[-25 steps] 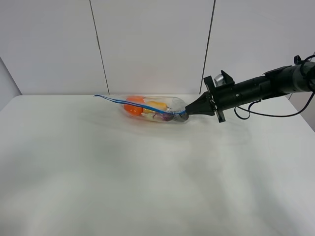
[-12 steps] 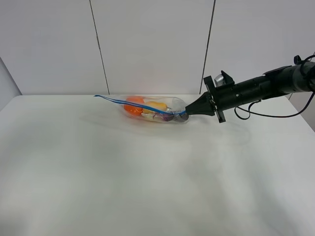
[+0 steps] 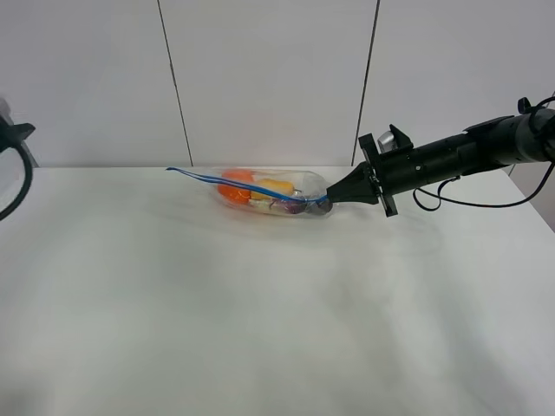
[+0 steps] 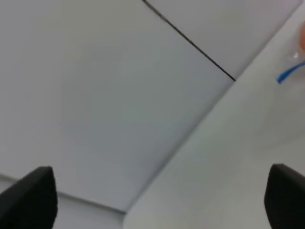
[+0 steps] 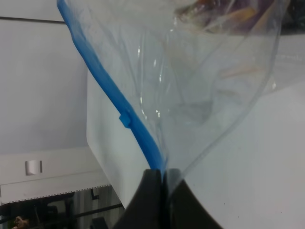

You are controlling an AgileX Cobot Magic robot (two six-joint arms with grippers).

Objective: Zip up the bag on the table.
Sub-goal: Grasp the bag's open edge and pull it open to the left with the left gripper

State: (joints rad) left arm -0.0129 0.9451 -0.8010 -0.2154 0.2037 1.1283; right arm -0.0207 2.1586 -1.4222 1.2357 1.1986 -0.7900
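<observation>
Bag point(image 3: 273, 195) is lying on its side on the table point(image 3: 260, 347), close to the table's far edge and a little right of the table's middle. It is clear crinkled plastic. An orange point(image 3: 234, 189), a yellow pear point(image 3: 276, 185) and a purple eggplant point(image 3: 286, 206) are showing through it.

Blue zipper strip point(image 3: 208, 180) is running along the bag's upper edge, with its free end trailing out toward the table's left side and lifting slightly off the table top.

Right gripper point(image 3: 328, 201) is reaching in low over the table's far right part. Its fingers are pressed together, pinching the bag at the corner where the blue strip ends. The right wrist view is showing this closely: dark fingertips point(image 5: 152, 188) are closed on the strip point(image 5: 107, 93) and the plastic beside it. A small blue slider tab point(image 5: 125, 119) is sitting on the strip a short way up from the pinch.

Left gripper point(image 4: 157, 200) is hanging beyond the table's far left corner, well clear of the bag, with its fingers point(image 4: 28, 198) spread wide and nothing between them. Its camera is catching only the strip's tip point(image 4: 288, 74), a bit of the bag with the orange, the table edge and the grey wall panels point(image 4: 119, 71).

A dark part with a loop of cable point(image 3: 13, 160) is showing at the table's far left corner in the high view.
</observation>
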